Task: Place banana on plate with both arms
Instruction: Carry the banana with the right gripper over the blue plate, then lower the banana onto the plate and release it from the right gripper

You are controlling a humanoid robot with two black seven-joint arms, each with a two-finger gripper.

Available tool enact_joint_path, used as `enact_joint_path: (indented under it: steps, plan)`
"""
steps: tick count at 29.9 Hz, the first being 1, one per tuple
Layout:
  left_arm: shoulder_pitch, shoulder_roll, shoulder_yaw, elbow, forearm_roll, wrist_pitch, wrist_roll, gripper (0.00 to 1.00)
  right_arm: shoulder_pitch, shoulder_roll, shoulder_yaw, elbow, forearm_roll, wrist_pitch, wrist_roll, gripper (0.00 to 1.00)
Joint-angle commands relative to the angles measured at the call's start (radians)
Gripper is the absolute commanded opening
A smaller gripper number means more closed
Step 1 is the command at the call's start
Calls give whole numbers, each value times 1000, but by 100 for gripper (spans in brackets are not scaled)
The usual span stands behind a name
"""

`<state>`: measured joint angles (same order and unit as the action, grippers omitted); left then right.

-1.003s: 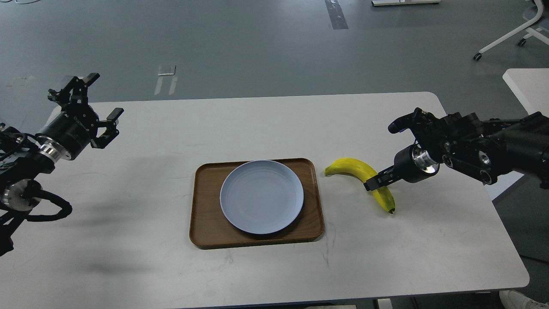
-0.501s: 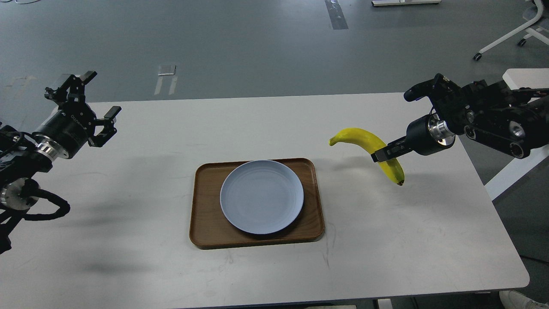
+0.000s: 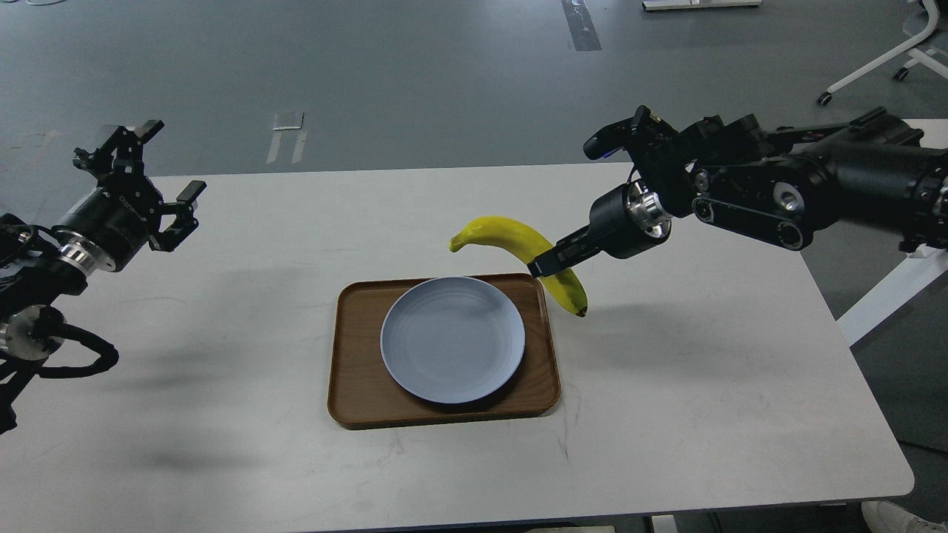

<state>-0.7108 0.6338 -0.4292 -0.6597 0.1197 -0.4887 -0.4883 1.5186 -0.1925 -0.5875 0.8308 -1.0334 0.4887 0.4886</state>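
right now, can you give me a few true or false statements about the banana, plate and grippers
1. The right gripper is shut on the banana. True.
2. The banana lies on the plate. False: it is held in the air near the tray's far right corner.
3. The plate sits inside the tray. True.
4. The left gripper holds the banana's stem. False: it is open, over the table's left end.
5. The plate has nothing on it. True.

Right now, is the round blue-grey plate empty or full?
Empty: the round blue-grey plate shows bare rings; the yellow banana hangs above its far right edge.
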Motion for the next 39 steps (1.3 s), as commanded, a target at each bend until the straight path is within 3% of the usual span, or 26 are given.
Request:
enact_joint_path:
  steps: [1,9,30,31,35,39]
  plan:
    - [1,-3,1,-1,0,0,0,99,-9,76,-21,-16,35,0,0,0]
    - [1,-2,0,-1,-2,0,0,99,-63,192,-44,-85,88,0,0,0]
    - [1,6,1,-4,-3,0,0,99,-130,192,-86,-150,200,0,0,0]
    - [1,6,1,-4,-3,0,0,99,-132,192,-86,-150,204,0,0,2]
    - [1,6,1,-4,-3,0,0,99,-143,192,-83,-151,205,0,0,29]
    - [1,7,1,-4,-3,0,0,99,-149,192,-84,-150,205,0,0,34]
